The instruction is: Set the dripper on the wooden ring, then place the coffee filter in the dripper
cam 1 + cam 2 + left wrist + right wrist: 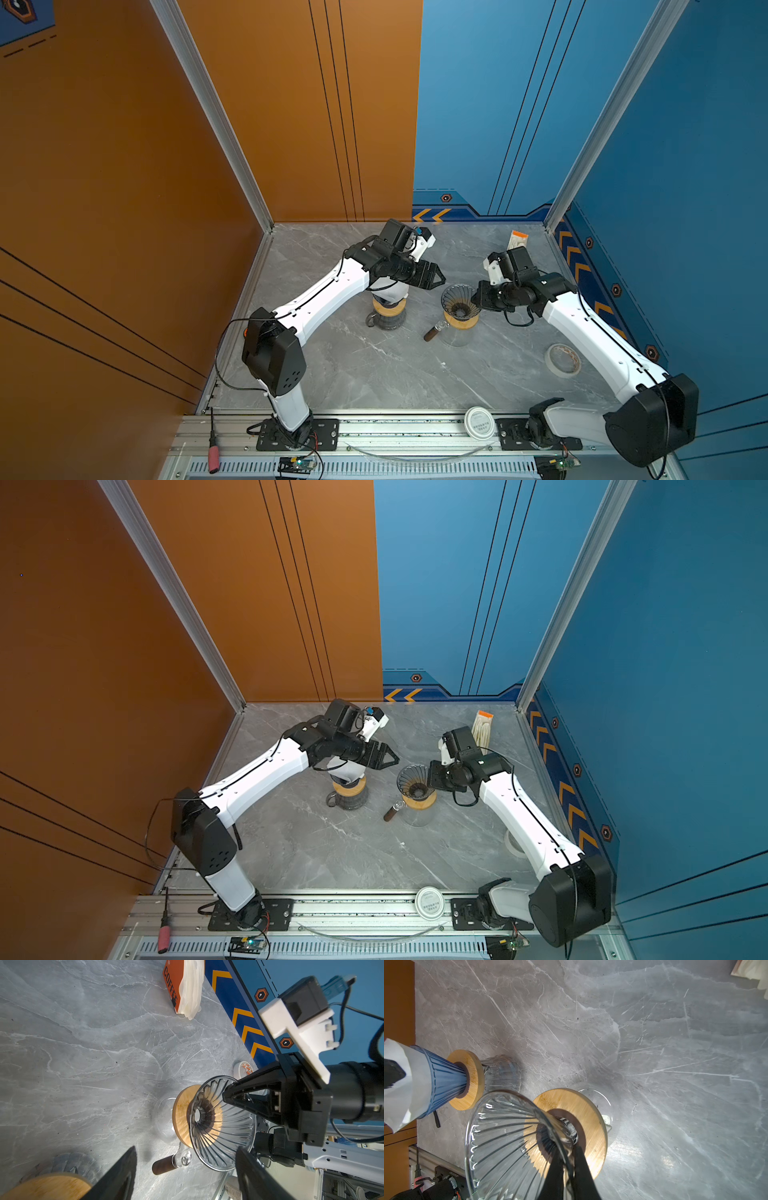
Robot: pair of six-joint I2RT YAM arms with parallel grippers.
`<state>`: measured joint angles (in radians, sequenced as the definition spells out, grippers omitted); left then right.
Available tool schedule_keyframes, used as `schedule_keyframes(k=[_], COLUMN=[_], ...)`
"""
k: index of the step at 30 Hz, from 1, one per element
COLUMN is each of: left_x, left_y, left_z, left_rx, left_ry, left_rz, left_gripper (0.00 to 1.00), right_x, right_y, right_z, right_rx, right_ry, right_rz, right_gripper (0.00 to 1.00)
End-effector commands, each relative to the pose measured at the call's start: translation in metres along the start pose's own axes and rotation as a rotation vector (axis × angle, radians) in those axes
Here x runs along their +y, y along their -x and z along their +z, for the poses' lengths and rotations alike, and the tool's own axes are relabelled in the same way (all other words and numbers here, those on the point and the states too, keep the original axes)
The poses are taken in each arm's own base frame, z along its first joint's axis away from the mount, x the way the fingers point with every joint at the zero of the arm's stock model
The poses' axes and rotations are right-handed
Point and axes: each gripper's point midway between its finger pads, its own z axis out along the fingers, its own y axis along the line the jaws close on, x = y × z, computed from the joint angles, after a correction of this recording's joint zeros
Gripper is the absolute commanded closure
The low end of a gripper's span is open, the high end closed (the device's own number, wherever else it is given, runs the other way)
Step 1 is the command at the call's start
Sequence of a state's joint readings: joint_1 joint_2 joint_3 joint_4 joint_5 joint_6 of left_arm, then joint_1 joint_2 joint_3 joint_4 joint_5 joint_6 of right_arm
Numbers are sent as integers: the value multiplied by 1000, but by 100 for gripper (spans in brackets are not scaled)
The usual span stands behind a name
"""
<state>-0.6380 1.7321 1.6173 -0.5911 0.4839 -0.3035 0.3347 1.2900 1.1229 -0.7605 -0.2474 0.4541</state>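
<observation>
Find white paper coffee filters (191, 987) stacked in an orange pack (171, 987) at the desk's (374, 365) far right corner. Expect featherlight, floppy sheets; pinch one by its free edge. Note right gripper (566, 1153) clamped on the rim of the clear ribbed glass dripper (500, 1136), left gripper (185, 1153) wide, empty.

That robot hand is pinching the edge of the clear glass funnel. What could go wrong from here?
The right hand is shut on the thin wall of the clear ribbed glass dripper, which only sits on a round glass carafe; a pull might tip both. The open left hand hovers close by a blue glass dripper holding white paper and might bump it.
</observation>
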Motion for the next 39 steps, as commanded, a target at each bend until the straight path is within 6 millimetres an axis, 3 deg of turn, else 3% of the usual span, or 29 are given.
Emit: schedule_keyframes(k=[1, 11, 17, 24, 32, 39], left_x=[-6, -2, -6, -10, -9, -6], left_y=[7, 16, 19, 16, 5, -6], left_z=[-9, -11, -9, 2, 20, 33], left_rx=[-19, -33, -34, -5, 41, 87], left_ry=[-27, -27, -28, -27, -17, 1], left_rz=[29, 35, 44, 42, 5, 0], left_gripper=[24, 24, 25, 26, 34, 41], right_x=[-6, 3, 9, 9, -4, -4], right_y=[7, 30, 35, 35, 28, 21], right_z=[11, 14, 11, -4, -10, -8], right_rx=[-38, -147, -142, -106, 17, 84], right_ry=[-7, 62, 89, 73, 41, 53], right_rz=[26, 22, 18, -5, 14, -8], right_gripper=[92, 92, 88, 74, 74, 74])
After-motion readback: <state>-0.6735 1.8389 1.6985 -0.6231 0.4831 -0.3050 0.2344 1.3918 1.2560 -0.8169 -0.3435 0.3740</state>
